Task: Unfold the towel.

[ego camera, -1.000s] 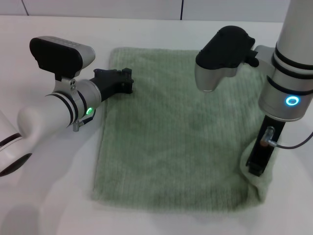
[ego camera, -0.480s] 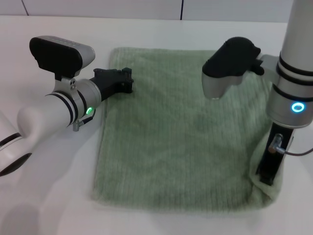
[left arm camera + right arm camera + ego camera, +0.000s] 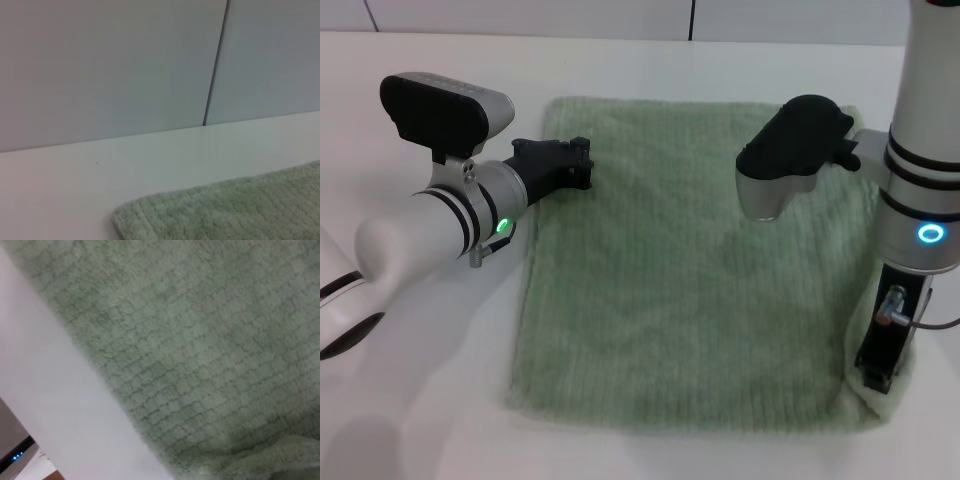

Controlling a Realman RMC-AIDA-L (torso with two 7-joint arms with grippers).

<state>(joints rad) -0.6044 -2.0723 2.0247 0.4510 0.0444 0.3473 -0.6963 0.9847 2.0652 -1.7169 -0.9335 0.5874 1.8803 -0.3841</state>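
Towel (image 3: 690,270) lies spread nearly flat on white surface (image 3: 440,400), centre of head view. Right hand (image 3: 878,372) down at towel's near right corner, fingers clamped on that corner, which is lifted a bit off the surface. Left hand (image 3: 582,165) sits just over towel's far left edge; fingers together. Wall panels (image 3: 125,65) behind.
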